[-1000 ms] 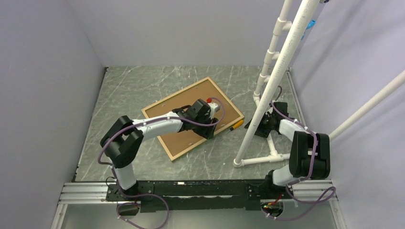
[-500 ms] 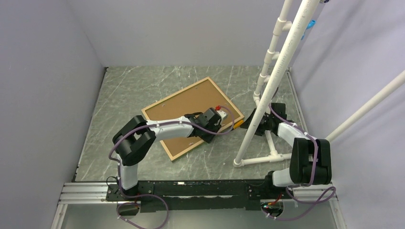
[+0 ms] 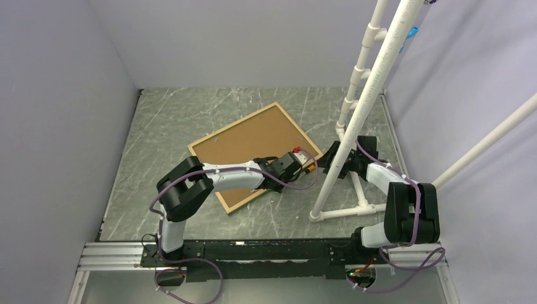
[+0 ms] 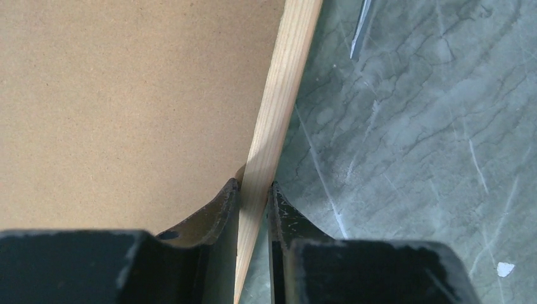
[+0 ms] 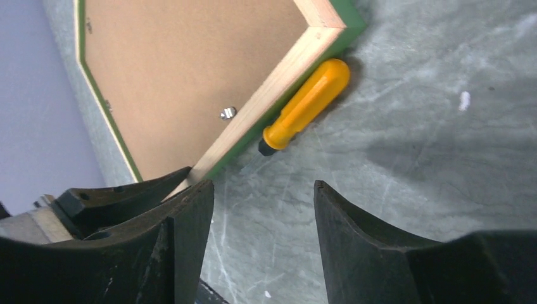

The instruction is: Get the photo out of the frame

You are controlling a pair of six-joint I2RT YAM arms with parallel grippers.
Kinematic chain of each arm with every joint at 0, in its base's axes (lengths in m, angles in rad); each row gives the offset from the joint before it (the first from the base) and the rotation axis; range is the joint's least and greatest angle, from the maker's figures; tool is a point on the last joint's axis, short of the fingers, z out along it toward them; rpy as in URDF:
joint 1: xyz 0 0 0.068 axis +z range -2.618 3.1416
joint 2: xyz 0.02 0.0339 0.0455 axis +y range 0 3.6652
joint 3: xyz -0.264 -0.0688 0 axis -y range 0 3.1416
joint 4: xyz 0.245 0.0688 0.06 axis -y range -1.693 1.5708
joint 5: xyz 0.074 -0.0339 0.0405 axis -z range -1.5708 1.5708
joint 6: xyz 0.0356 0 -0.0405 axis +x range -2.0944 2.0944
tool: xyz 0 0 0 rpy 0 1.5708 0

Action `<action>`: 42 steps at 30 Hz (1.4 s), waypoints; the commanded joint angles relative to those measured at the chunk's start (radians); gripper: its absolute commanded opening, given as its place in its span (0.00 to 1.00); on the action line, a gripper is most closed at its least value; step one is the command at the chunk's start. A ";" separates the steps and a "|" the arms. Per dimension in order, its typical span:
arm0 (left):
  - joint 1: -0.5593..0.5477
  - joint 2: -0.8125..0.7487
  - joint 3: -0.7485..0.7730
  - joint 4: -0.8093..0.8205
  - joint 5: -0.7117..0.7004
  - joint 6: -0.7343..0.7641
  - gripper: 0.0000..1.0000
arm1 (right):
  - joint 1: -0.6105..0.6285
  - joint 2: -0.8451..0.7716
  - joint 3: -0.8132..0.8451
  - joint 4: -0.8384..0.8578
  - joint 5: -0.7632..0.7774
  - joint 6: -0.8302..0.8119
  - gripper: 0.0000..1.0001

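Note:
The frame [image 3: 232, 126] lies face down on the table, its light wood rim [image 4: 282, 101] up and its green front edge [image 5: 345, 31] showing at the right corner. A brown backing board [image 3: 253, 136] fills it, so the photo is hidden underneath. My left gripper [image 4: 254, 185] is shut on the wood rim of the near-right side [image 3: 292, 172], one finger on the board side and one on the table side. Just right of the frame's right corner, my right gripper [image 5: 263, 185] hangs open over bare table [image 3: 332, 163] with nothing between its fingers.
An orange-handled screwdriver [image 5: 310, 101] lies on the table against the frame's right corner [image 3: 311, 167], its blade [image 4: 362, 25] pointing along the rim. A white PVC pipe stand [image 3: 354, 126] rises right of the frame, close to my right arm. Grey walls enclose the table.
My left gripper has come down at the frame's near-right edge, and closed on the wood rim. My right gripper has edged toward the frame's corner.

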State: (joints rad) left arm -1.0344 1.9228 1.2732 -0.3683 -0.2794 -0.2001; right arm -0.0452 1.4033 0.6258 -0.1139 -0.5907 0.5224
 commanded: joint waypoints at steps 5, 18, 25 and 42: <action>-0.011 -0.035 0.016 -0.023 -0.020 0.019 0.00 | -0.001 0.059 0.009 0.183 -0.149 0.154 0.67; 0.018 -0.116 0.070 -0.114 0.004 -0.018 0.00 | 0.013 0.136 0.034 0.312 -0.218 0.289 0.83; 0.040 -0.168 0.102 -0.133 0.026 -0.024 0.00 | 0.068 0.169 0.022 0.343 -0.198 0.332 0.83; 0.041 -0.195 0.117 -0.145 0.039 -0.023 0.00 | 0.211 0.335 0.054 0.633 -0.185 0.583 0.59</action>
State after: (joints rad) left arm -0.9970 1.8053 1.3491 -0.5301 -0.2249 -0.2050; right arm 0.1471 1.7206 0.6472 0.3668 -0.7776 0.9974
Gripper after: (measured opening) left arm 0.217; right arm 0.679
